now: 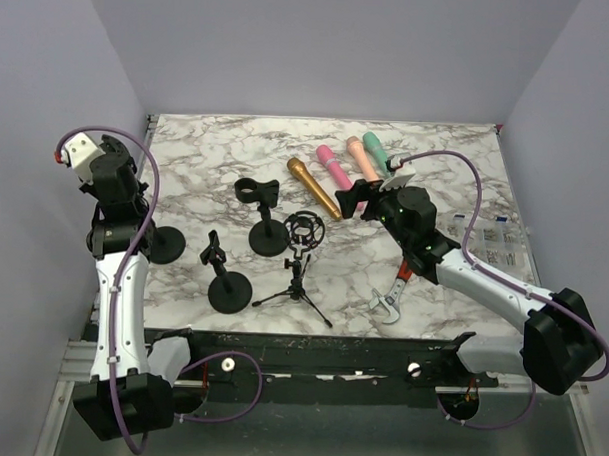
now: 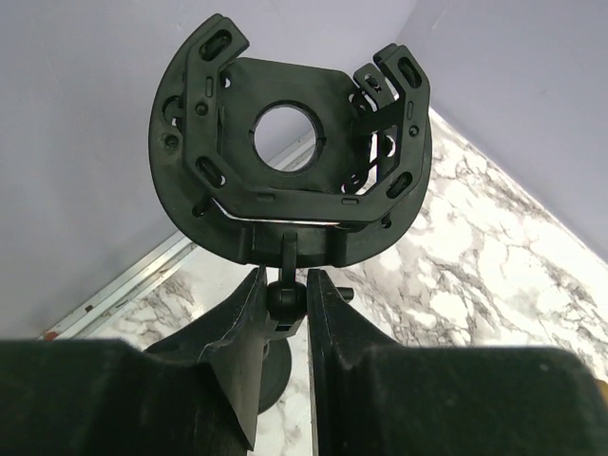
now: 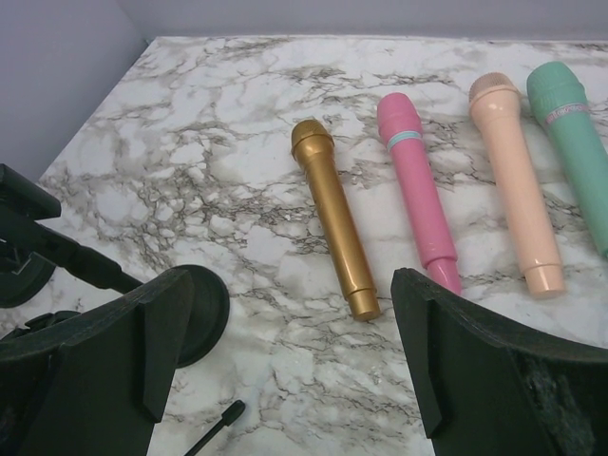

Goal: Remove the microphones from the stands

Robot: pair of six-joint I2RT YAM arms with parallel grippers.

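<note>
My left gripper (image 2: 284, 290) is shut on the ball-joint neck of a black microphone stand, just under its round holder (image 2: 285, 152), whose ring is empty. In the top view this gripper (image 1: 114, 181) is at the far left above the stand's round base (image 1: 166, 245). Several microphones lie flat on the marble: gold (image 3: 332, 223), pink (image 3: 416, 185), peach (image 3: 518, 180) and teal (image 3: 575, 142). My right gripper (image 3: 285, 351) is open and empty, hovering over the table just short of the gold microphone's (image 1: 314, 186) near end.
A clip stand (image 1: 261, 193) on a round base (image 3: 204, 309), a second small stand (image 1: 223, 275) and a tripod with a shock mount (image 1: 304, 230) stand mid-table. A metal clamp tool (image 1: 387, 303) lies near the front edge. Small cards (image 1: 494, 235) lie at the right. Purple walls surround the table.
</note>
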